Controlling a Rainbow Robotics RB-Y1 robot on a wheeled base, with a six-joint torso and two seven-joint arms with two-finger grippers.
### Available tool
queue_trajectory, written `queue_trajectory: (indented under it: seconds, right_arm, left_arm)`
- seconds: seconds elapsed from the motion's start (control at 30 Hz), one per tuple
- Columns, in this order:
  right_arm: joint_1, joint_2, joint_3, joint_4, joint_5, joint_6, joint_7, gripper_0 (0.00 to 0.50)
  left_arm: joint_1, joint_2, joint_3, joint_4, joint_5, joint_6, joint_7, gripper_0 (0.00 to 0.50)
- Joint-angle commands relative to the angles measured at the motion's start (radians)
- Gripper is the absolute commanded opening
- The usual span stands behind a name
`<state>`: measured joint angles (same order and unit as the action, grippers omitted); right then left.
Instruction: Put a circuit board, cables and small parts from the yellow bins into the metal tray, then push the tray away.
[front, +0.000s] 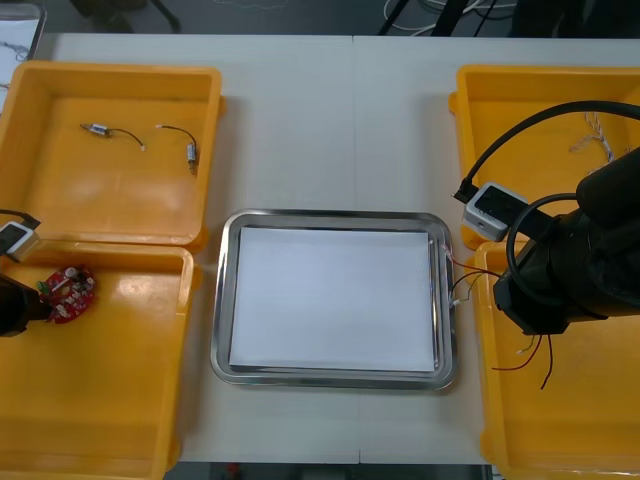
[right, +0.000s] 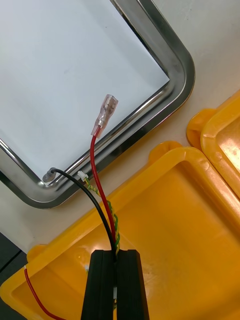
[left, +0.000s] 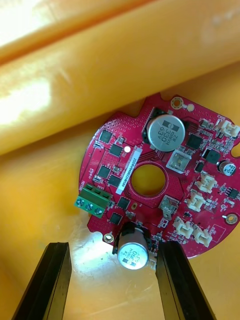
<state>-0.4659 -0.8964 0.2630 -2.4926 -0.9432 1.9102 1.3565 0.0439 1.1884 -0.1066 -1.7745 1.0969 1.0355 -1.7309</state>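
Observation:
My right gripper (right: 116, 272) is shut on a bundle of cables (right: 102, 200) with red, black and yellow-green strands, held above the rim of the near right yellow bin (right: 165, 210). The red wire's clear connector (right: 106, 112) hangs over the metal tray (right: 177, 65), and the black wire's end hangs above the tray's rim. In the front view the right gripper (front: 520, 305) is just right of the tray (front: 330, 218). My left gripper (left: 111, 247) is open, its fingers either side of the edge of the round red circuit board (left: 160, 175), which lies in the near left bin (front: 100, 400).
The tray is white inside and holds nothing; the cable ends hang above its right rim. The far left bin (front: 110, 75) holds two small metal parts (front: 100, 130) with black leads. A pale twisted cable (front: 595, 135) lies in the far right bin.

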Motion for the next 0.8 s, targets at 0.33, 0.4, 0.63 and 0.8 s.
queue_trajectory:
  seconds: [0.33, 0.4, 0.63, 0.8]
  right_arm:
    - [-0.027, -0.033, 0.008, -0.012, 0.014, 0.010, -0.045, 0.000]
    - [-0.027, -0.033, 0.008, -0.011, 0.014, 0.010, -0.046, 0.000]
    - [-0.027, -0.033, 0.008, -0.012, 0.012, 0.010, -0.048, 0.000]
    - [-0.027, -0.033, 0.008, -0.012, 0.011, 0.010, -0.051, 0.000]
  left_arm:
    - [-0.027, -0.007, -0.059, 0.003, -0.015, -0.058, 0.042, 0.291]
    - [-0.027, -0.007, -0.059, 0.004, -0.012, -0.060, 0.044, 0.113]
    - [-0.027, -0.007, -0.059, 0.003, -0.008, -0.057, 0.047, 0.000]
    - [-0.029, -0.006, -0.058, 0.001, -0.003, -0.057, 0.047, 0.000]
